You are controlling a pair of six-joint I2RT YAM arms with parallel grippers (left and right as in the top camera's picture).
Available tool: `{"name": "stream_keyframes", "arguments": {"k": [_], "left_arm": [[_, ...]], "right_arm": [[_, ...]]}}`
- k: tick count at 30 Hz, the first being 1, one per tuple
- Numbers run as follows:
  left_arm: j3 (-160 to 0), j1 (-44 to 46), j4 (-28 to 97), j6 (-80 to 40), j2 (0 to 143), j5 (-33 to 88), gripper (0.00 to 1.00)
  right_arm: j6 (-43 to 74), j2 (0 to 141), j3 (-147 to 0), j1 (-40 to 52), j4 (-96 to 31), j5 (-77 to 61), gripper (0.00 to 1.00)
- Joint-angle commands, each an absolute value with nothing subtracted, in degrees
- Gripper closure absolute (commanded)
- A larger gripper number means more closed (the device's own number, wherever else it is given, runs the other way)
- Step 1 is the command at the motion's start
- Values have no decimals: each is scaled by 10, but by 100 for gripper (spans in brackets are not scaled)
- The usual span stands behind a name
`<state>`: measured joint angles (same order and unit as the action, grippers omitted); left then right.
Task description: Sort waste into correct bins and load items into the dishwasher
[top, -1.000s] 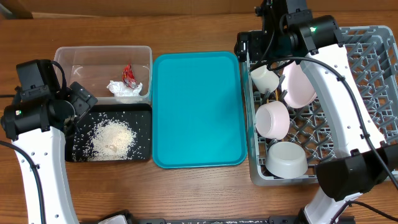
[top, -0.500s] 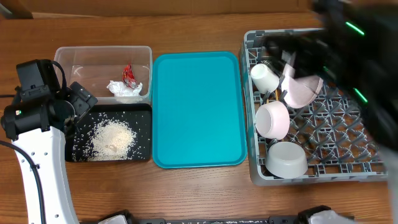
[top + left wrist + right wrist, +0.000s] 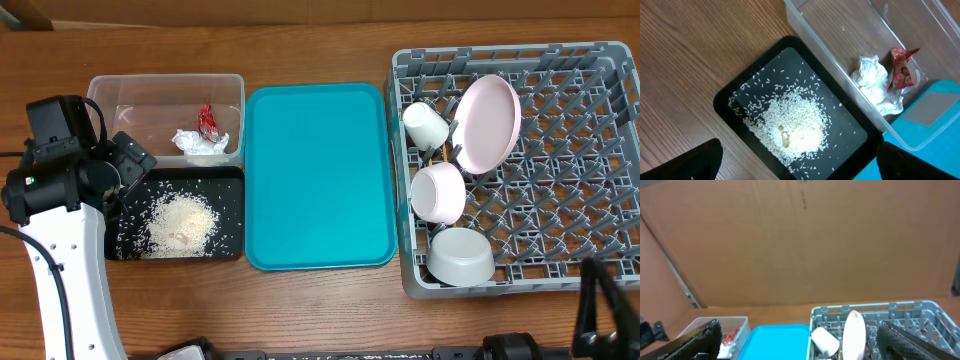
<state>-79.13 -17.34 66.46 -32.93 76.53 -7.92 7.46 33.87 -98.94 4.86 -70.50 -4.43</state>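
Observation:
White rice [image 3: 180, 222] lies heaped in the black tray [image 3: 230, 180]. A red wrapper [image 3: 207, 120] and a white tissue [image 3: 198, 143] sit in the clear tub [image 3: 165, 90]. The grey rack [image 3: 580, 150] holds an upright pink plate [image 3: 487, 122], a white cup [image 3: 425, 125] and two bowls [image 3: 438, 193] [image 3: 462, 257]. My left gripper [image 3: 126, 176] [image 3: 800, 171] hangs open over the black tray's left edge, holding nothing. In its wrist view my right gripper [image 3: 802, 345] is open and empty, high up and facing the rack [image 3: 900, 315] and plate [image 3: 855, 332].
A large teal tray [image 3: 318, 175] lies between the bins and the rack. A dark part of the right arm [image 3: 600, 310] shows at the table's front right corner. A brown cardboard wall [image 3: 800, 240] stands behind the table.
The right arm has swung away from above the rack's back left, toward the front right, almost out of the overhead view. The left arm has not moved.

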Motion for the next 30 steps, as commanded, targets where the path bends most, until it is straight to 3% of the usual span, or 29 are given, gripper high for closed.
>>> {"name": "stream_keyframes", "arguments": {"k": [1, 9, 18, 30], "left_arm": [[-800, -172, 664, -336, 768, -77, 0], [-800, -172, 664, -336, 768, -77, 0], [-800, -172, 664, -336, 768, -77, 0], [-800, -172, 664, -336, 768, -77, 0]], "right_arm": [[74, 269, -875, 25, -678, -42, 0], [76, 106, -554, 6, -402, -72, 0], [75, 50, -283, 6, -60, -91, 0], [90, 2, -105, 6, 12, -89, 0]]}}
